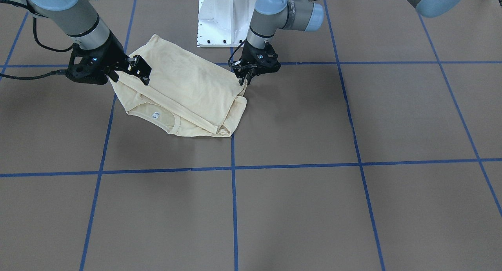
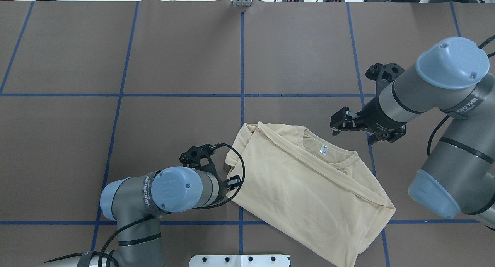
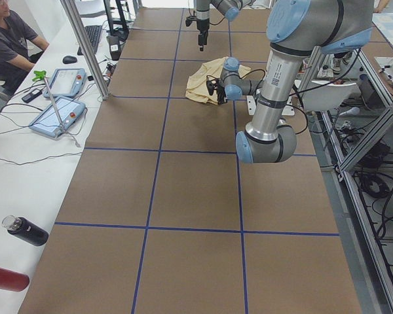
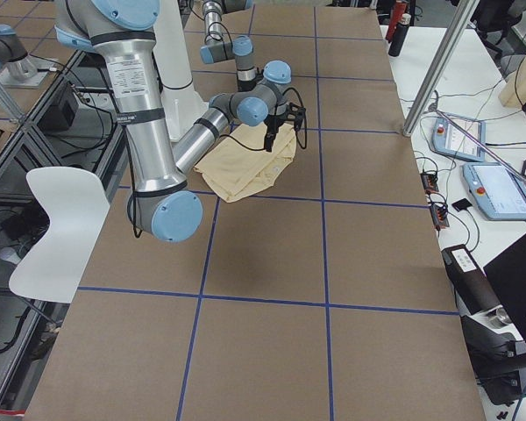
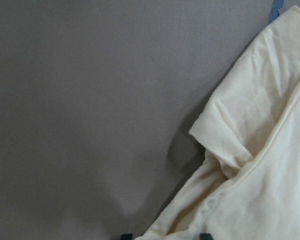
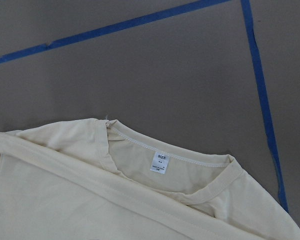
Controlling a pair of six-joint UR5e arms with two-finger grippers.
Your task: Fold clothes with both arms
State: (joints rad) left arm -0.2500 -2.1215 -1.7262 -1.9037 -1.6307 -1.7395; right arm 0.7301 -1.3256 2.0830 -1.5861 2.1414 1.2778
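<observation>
The clothes are one cream-yellow T-shirt (image 1: 188,90) (image 2: 305,182), lying partly folded on the brown table with the collar and its white neck label (image 2: 323,150) (image 6: 160,163) facing up. My left gripper (image 1: 245,82) (image 2: 232,180) sits low at the shirt's side edge. It is closing on the fabric, and in the left wrist view the shirt (image 5: 260,150) runs down between the fingertips. My right gripper (image 1: 142,71) (image 2: 339,123) hovers open beside the collar end with nothing in it. The shirt's front print is hidden.
The white pedestal base (image 1: 225,20) (image 2: 239,260) stands just behind the shirt. Blue tape lines (image 1: 233,208) divide the table into squares. A person (image 3: 6,39), pendants (image 3: 59,82) and bottles (image 3: 26,230) are along the side bench.
</observation>
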